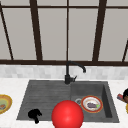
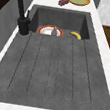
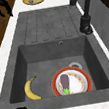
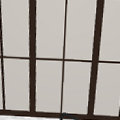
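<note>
The robot is nothing more than matte black, claw-like gripper hands with two fingers each, cut off cleanly at the wrist with no arm, sleeve, cable or marking on them. The left hand (image 1: 34,115), at the front edge of the dark grey stone sink's (image 1: 45,95) ribbed draining side, is a flat, unshaded black all over, so no seams or screws can be made out. A second black hand (image 1: 125,95), to the right of that sink, has the same plain finish.
</note>
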`<state>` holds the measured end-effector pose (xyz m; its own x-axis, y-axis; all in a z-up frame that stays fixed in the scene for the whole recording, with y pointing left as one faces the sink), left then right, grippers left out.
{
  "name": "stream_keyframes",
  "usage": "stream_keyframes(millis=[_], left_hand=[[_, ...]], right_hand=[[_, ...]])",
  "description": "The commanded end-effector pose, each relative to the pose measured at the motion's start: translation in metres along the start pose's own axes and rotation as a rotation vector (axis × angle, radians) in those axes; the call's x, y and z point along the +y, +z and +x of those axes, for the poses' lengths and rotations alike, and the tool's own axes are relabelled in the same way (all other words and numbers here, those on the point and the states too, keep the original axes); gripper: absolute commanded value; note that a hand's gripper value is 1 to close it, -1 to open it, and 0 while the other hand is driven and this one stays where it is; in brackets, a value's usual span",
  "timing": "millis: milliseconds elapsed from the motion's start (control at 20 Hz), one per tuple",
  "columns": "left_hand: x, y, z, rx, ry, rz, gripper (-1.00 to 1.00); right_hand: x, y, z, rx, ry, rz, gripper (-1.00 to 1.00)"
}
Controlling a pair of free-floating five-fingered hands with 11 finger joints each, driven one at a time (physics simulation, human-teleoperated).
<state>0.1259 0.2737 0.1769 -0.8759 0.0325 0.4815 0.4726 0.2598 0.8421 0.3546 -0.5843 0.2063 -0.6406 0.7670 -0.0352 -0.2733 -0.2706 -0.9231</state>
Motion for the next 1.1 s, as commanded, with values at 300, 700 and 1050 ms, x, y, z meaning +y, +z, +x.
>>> stream_keyframes(millis=[300, 700, 1050], left_hand=[[0.0, 0.0, 0.0, 0.0, 0.0, 0.0, 0.0], [0.0, 0.0, 0.0, 0.0, 0.0, 0.0, 0.0], [0.0, 0.0, 0.0, 0.0, 0.0, 0.0, 0.0]], right_hand=[[0.051, 0.021, -0.035, 0.068, -0.02, -0.018, 1.0], [0.119, 0.022, -0.067, 0.085, 0.0, -0.085, 1.0], [0.149, 0.023, -0.099, 0.049, -0.091, -0.144, 1.0]])
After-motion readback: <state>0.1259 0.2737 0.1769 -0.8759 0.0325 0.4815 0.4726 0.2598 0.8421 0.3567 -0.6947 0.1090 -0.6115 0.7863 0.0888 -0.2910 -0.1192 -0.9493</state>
